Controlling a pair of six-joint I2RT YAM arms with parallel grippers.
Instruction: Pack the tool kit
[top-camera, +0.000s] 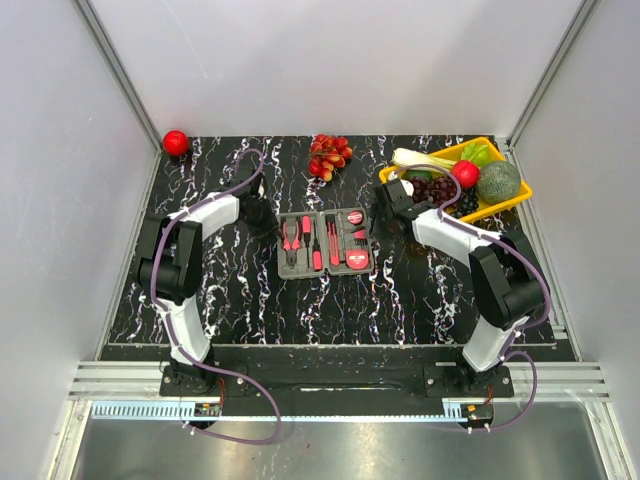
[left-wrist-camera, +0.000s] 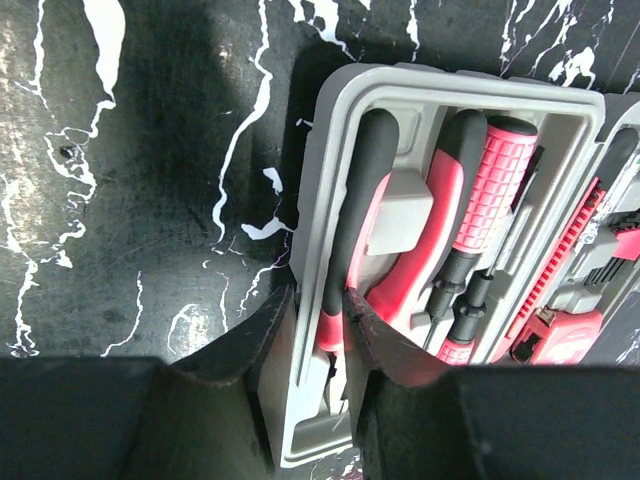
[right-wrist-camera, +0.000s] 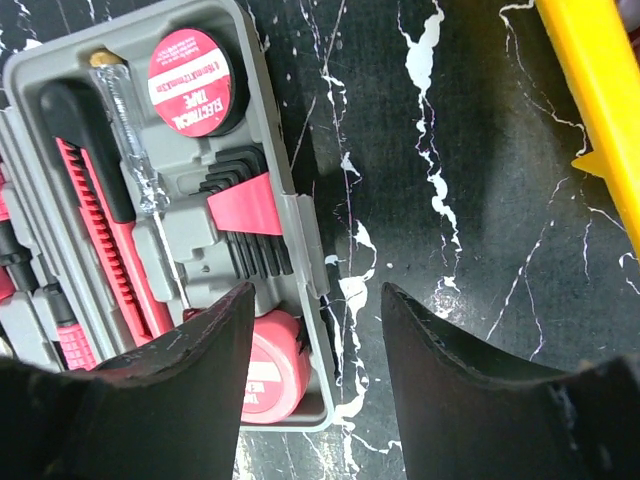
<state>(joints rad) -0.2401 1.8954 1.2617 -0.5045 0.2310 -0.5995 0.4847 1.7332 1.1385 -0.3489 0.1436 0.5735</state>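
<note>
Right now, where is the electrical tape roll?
The electrical tape roll sits in the far right corner of the grey case in the top view, next to the clear-handled screwdriver and beyond the hex keys.

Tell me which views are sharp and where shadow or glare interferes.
Top external: sharp, evenly lit, tool case small; glare on the bottom metal strip. Left wrist: case crisp, heavy shadow on the table beside it, left pincer blurred. Right wrist: electrical tape label readable, right pincer dark and soft.

Top camera overhead, wide; wrist cameras close, downward; all share case (top-camera: 325, 243).
</note>
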